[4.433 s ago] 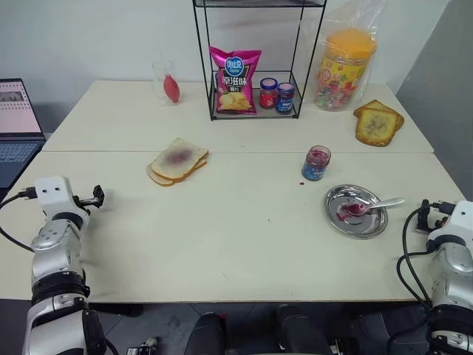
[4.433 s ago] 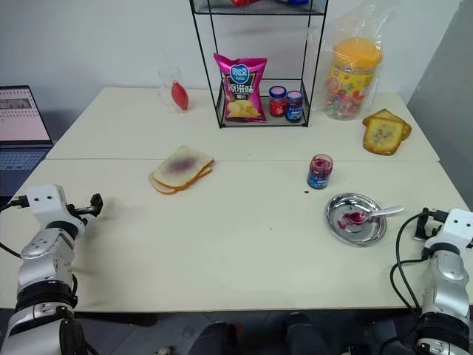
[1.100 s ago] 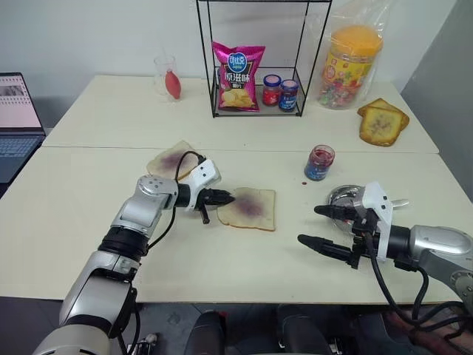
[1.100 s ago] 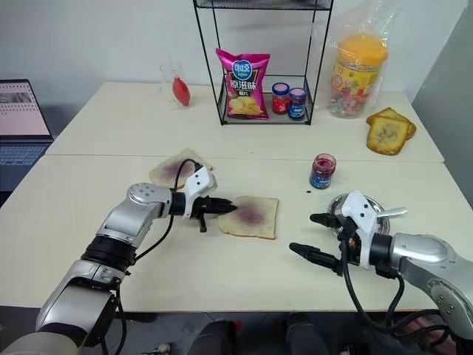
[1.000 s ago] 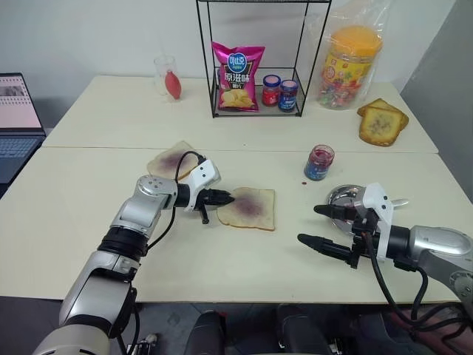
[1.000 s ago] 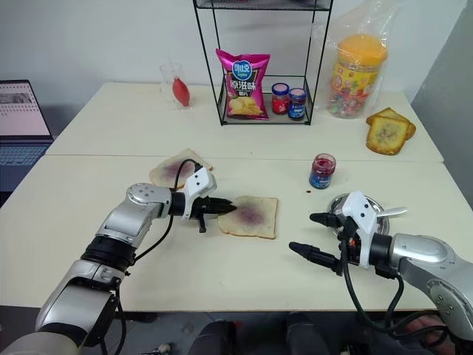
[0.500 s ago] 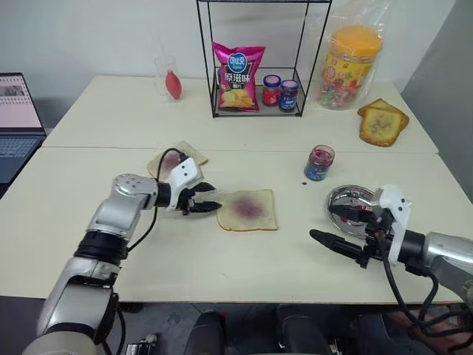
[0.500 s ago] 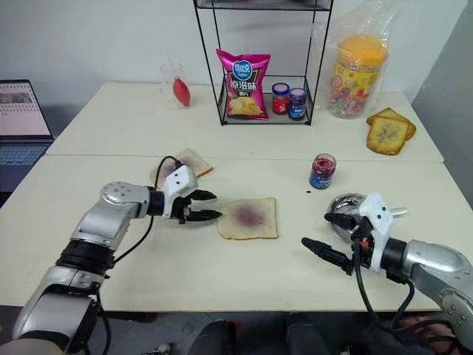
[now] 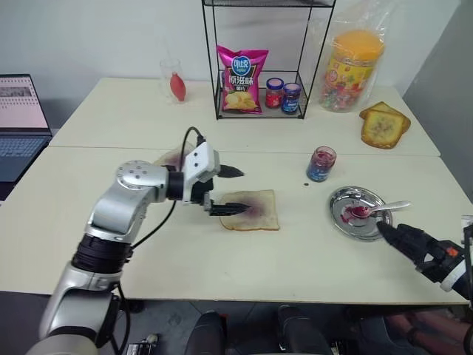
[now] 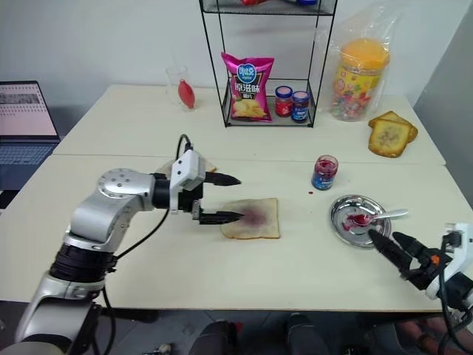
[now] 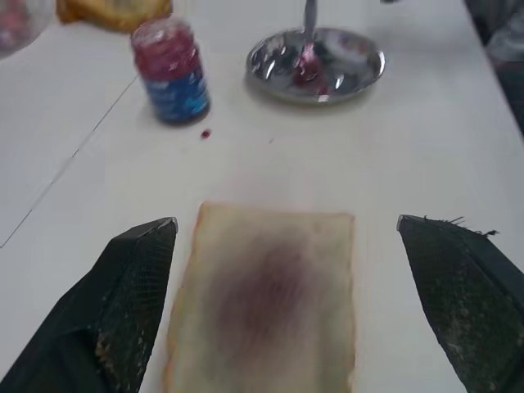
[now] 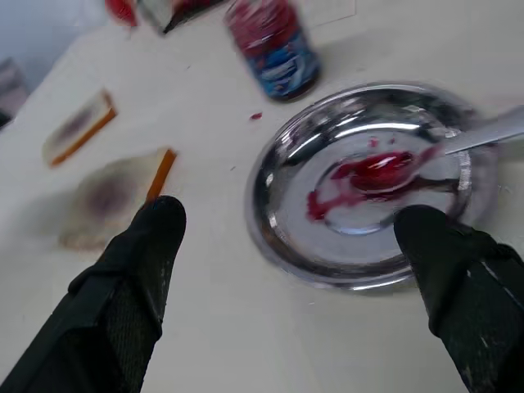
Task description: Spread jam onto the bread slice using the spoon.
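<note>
The bread slice [image 9: 251, 209] lies flat mid-table with a purple jam smear [image 11: 266, 291] in its middle. My left gripper [image 9: 229, 191] hovers open well above the slice's left edge, holding nothing. The spoon [image 9: 373, 210] rests in the round steel plate [image 9: 335, 215] at the right, its bowl in a red jam [image 12: 372, 172] puddle. My right gripper [image 10: 384, 237] is open and empty, low at the table's front right, just in front of the plate.
An open jam jar [image 9: 319, 163] stands behind the plate. Another pale slice [image 12: 78, 127] lies behind my left arm. A wire rack [image 9: 259, 74] holds a chip bag and two small jars. A candy tub [image 9: 352, 68], toasted slices [image 9: 380, 124] and a laptop [image 9: 21, 122] line the edges.
My left gripper opened, let go of the bread slice's edge and rose above it. My right gripper swung right and back, from left of the plate to the table's front right.
</note>
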Motion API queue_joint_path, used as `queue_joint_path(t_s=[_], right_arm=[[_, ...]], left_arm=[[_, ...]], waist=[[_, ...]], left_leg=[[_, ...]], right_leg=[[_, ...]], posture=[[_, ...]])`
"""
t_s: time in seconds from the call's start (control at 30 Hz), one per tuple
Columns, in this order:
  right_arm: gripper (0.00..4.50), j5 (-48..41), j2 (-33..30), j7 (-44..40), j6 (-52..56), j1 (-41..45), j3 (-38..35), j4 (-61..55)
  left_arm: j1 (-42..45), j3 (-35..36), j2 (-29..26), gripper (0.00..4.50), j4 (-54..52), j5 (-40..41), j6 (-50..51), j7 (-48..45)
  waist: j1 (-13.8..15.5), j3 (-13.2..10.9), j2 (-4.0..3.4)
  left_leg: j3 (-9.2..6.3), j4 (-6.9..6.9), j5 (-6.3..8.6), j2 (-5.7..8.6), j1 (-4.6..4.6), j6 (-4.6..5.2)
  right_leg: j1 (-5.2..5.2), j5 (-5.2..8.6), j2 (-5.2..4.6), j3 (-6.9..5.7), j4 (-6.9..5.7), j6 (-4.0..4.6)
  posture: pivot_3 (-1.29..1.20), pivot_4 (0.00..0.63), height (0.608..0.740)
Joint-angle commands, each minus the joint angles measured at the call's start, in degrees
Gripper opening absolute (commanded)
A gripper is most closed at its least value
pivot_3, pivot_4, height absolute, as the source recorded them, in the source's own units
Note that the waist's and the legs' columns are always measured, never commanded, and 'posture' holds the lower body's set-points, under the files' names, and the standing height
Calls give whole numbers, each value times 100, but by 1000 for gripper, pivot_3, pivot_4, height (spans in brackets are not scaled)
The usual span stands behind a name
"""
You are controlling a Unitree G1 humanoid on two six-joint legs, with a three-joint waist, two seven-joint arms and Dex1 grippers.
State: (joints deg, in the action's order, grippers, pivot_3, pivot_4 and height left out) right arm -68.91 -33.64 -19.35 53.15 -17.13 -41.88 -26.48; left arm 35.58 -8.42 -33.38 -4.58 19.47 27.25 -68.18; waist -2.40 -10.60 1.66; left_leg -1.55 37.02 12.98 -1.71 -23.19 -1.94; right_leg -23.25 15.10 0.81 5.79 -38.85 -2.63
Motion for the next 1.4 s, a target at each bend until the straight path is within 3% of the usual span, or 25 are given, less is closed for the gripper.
queue_joint_path(t_s=[0.03,0.37,0.93,0.97,1.1,1.27,1.4], right_arm=[[4500,-395,340,922,-124,720,-122,1008],[4500,-59,443,879,-260,2121,175,3048],[4500,697,606,228,-631,3291,517,4487],[4118,706,602,186,-628,3314,509,4525],[3479,796,589,97,-628,3403,486,4628],[2103,913,577,-34,-688,3498,494,4721],[1332,908,654,-19,-645,3542,451,4684]], left_arm=[[175,-152,617,4477,-372,109,43,547],[-123,-345,876,4477,-764,143,200,918],[-240,-343,769,4477,-988,205,462,1064],[-237,-345,763,4500,-991,203,463,1053],[-223,-351,744,4500,-1002,207,487,1024],[-216,-381,759,4500,-1037,212,552,1036],[-199,-367,764,4500,-1031,206,573,1046]], waist=[[-26,1,1],[-96,6,-17],[-291,7,-14],[-293,8,-14],[-296,8,-14],[-297,7,-14],[-297,7,-14]], left_leg=[[2,2,0,0,9,0],[7,-15,1,-3,17,1],[24,-6,1,0,27,1],[25,-6,1,0,28,1],[31,-6,1,1,28,1],[41,-9,1,1,28,1],[45,-9,1,2,27,1]], right_leg=[[10,3,0,3,1,5],[4,4,12,12,-5,6],[10,-7,12,38,-2,-13],[10,-8,12,39,-2,-14],[10,-10,13,48,-1,-17],[3,-10,13,59,0,-18],[3,-12,13,64,3,-22]], posture=[[0,150,740],[0,150,740],[0,150,740],[0,150,740],[0,150,740],[0,150,740],[0,150,740]])
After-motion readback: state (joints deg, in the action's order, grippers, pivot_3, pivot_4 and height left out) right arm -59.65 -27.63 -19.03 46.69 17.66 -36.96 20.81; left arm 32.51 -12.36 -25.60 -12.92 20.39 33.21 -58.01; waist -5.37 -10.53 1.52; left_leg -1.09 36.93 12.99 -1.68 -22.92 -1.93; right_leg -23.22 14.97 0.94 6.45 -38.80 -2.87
